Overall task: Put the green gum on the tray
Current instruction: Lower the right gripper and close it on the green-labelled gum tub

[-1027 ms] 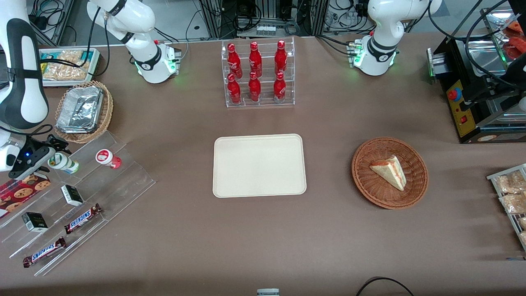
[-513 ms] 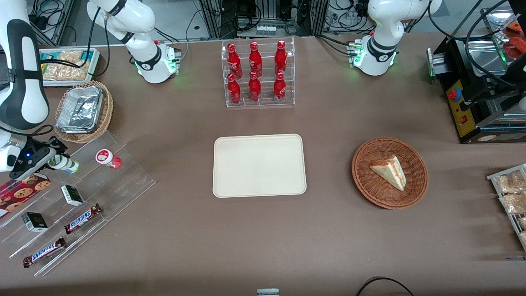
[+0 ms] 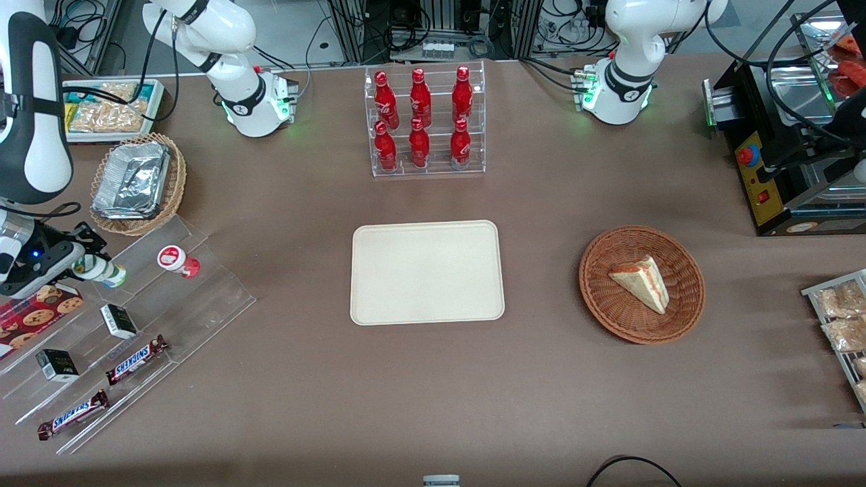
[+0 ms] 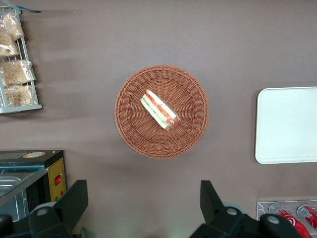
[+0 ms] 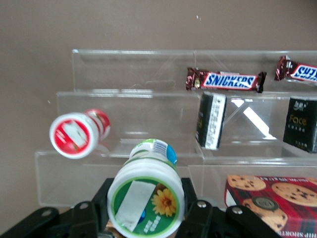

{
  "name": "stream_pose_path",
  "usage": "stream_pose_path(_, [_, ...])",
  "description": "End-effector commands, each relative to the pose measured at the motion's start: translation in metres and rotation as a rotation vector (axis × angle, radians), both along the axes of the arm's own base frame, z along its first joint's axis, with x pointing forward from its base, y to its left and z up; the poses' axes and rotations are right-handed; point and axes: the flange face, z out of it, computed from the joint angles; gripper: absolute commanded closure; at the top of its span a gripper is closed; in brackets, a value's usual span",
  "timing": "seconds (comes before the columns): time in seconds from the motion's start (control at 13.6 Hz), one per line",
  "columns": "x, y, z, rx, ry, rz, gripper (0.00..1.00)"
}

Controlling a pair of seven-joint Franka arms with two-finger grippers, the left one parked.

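Gripper [image 3: 80,260] clamps green gum [image 5: 147,198]; red-lidded bottle [image 5: 79,133] beside

The green gum's [image 3: 101,271] lid end shows between the fingers in the front view. The cookie box [image 5: 277,198] runs off the wrist picture's edge, as does one Snickers bar [image 5: 297,71].

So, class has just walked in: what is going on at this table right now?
The right arm's gripper is at the clear stepped shelf, toward the working arm's end of the table, closed on the green gum. A red-labelled bottle stands beside it. The tray in mid-table has nothing on it yet.
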Motion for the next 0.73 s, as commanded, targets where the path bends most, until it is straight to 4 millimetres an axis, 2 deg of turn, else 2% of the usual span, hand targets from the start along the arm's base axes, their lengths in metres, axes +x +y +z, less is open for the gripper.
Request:
stream_pose_path(0.0, [0.009, 0.035, 0.017, 0.018, 0.010, -0.060, 1.00])
stream_pose_path(0.15, [0.017, 0.069, 0.026, 0.016, 0.025, -0.105, 1.00])
stream_pose_path(0.37, [0.023, 0.126, 0.028, 0.012, 0.043, -0.169, 1.00])
stream_pose_path(0.66, [0.024, 0.214, 0.031, 0.000, 0.051, -0.275, 1.00])
